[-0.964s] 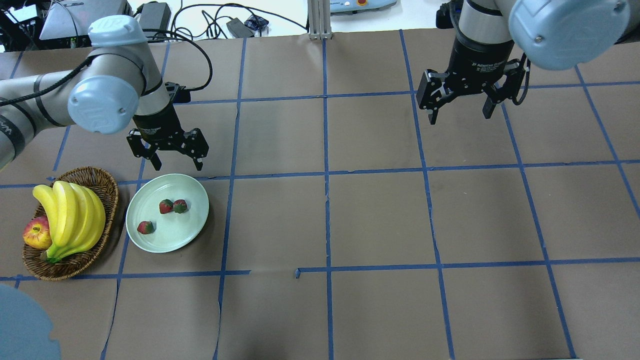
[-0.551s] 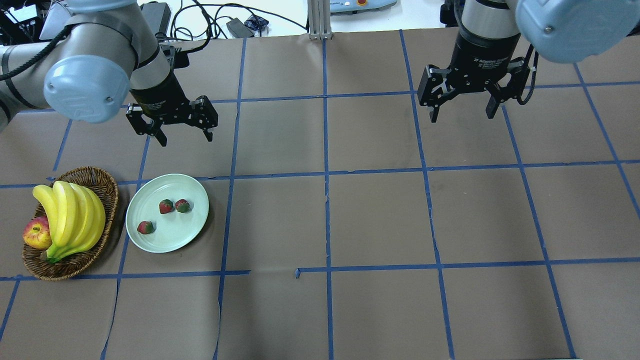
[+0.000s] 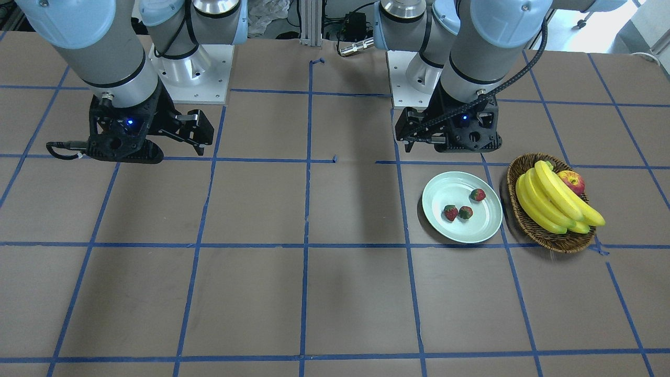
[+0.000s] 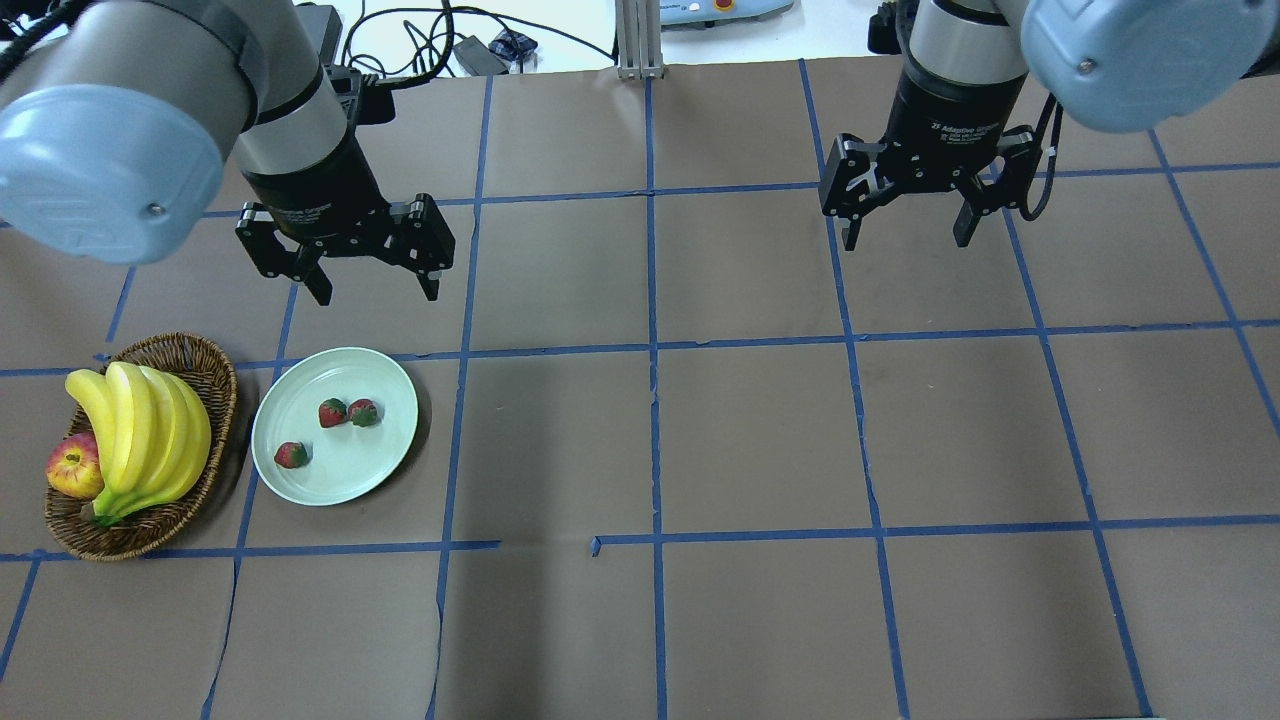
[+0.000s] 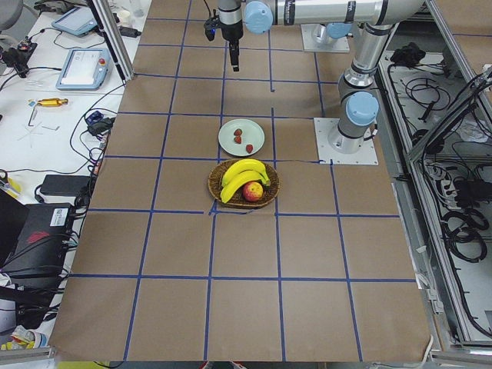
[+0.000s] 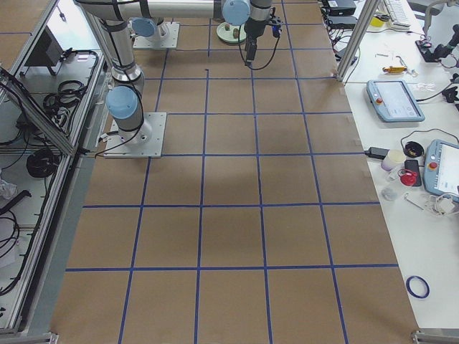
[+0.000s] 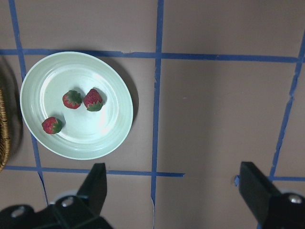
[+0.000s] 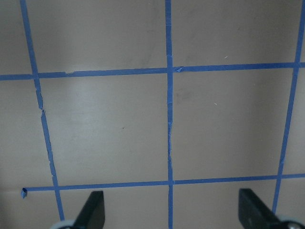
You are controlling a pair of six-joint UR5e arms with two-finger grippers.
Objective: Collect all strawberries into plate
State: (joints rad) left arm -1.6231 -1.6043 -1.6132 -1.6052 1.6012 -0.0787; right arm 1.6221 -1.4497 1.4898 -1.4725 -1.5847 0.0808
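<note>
Strawberries (image 4: 332, 412), all three, are seen on the plate (image 4: 350, 470). The left tool (image 4: 376, 290) and right tool (image 4: 905, 238) are held spread and empty above the table (image 4: 760, 430). Only a low sweep of the left tool is judged able to knock the plate.

Bright, even light falls from above, so shadows on the brown worktop (image 4: 760, 430) are soft, and in the left wrist view the plate (image 7: 29, 102) throws only a narrow dark crescent along one side of its rim, with a pale sheen on its glossy bowl. Beyond the worktop's far edge in the overhead view the white surface (image 4: 570, 45) is washed out. At the bottom edge of the wrist views the left end effector (image 7: 172, 167) and right end effector (image 8: 169, 193) look dark and slightly soft, while the tape lines (image 8: 167, 119) are sharp.
</note>
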